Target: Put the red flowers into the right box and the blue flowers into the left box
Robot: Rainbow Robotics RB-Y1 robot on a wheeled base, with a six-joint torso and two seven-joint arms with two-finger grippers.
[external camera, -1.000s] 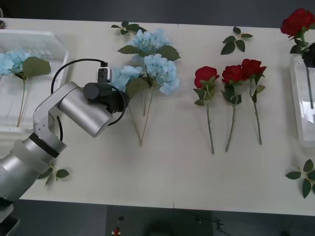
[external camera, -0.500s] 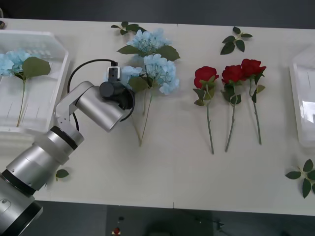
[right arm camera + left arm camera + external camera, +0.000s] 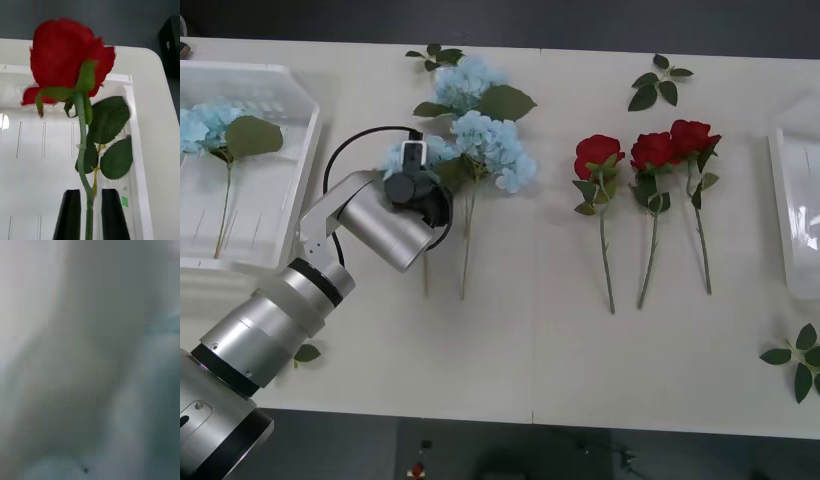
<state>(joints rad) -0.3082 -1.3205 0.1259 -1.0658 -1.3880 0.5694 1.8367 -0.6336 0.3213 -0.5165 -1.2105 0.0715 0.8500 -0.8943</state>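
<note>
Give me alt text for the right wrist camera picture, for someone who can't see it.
A single artificial red rose on a thin green stem with leaves stands upright between the right gripper's two black fingers. Behind it lies a white translucent plastic box with a thick rim and slotted floor, on a pale table.

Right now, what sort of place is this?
Probably a robot lab or test bench: fake roses and hydrangeas lie in rows on a plain white table, with plastic sorting bins at both ends.
</note>
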